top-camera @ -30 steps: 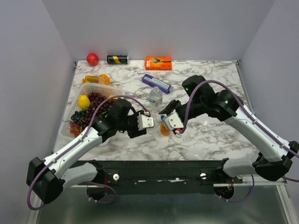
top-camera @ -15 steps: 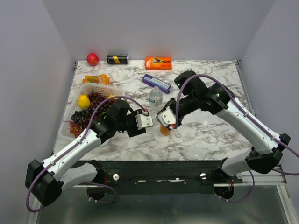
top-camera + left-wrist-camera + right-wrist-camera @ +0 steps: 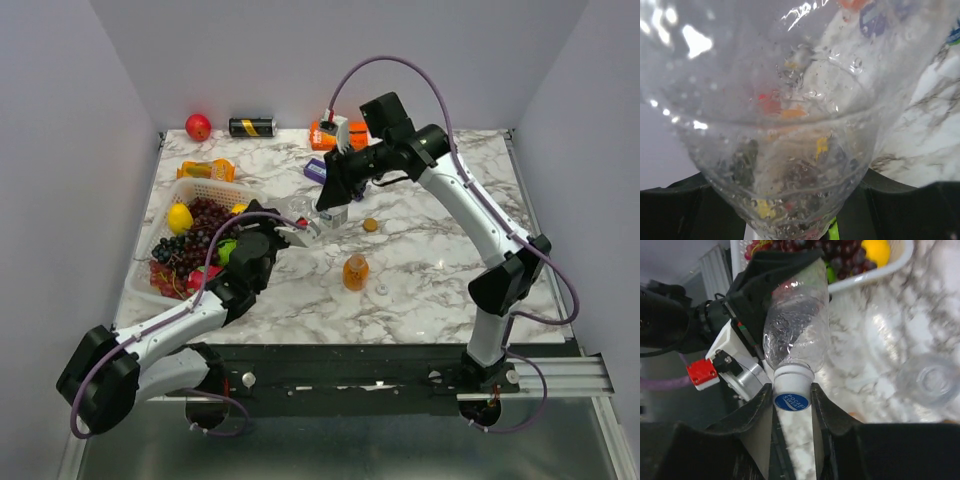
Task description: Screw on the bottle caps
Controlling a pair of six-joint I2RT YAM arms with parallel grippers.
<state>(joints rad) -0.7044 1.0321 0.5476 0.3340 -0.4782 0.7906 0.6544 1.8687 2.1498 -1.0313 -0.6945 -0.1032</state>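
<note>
The right gripper [image 3: 791,392] is pinched on the small round blue-topped white plastic screw cap [image 3: 792,401], one black finger against each side of it, low in the middle of the right-wrist view. The cap sits on the white neck of a clear plastic bottle [image 3: 797,330]. From there the bottle's long axis runs straight away from the fingers, up the frame with a slight lean, into the black fingers of the left gripper [image 3: 290,230], which are clamped round its body. In the left-wrist view the bottle's wet wall fills nearly everything. So cap, neck and right wrist appear to lie on one line, which is what a twist to seat the thread would need, with the left arm as the anchor. Seen from overhead, the pair meets left of centre on the white marble table [image 3: 450,250]. Further out, a second clear bottle [image 3: 929,380] stands open-mouthed at the right of the right-wrist view. The short orange bottle [image 3: 355,272] stands below centre in the overhead view, with the orange cap [image 3: 371,225] above it and the whitish cap [image 3: 381,290] just to its lower right, both loose on the marble and neither yet fitted.
</note>
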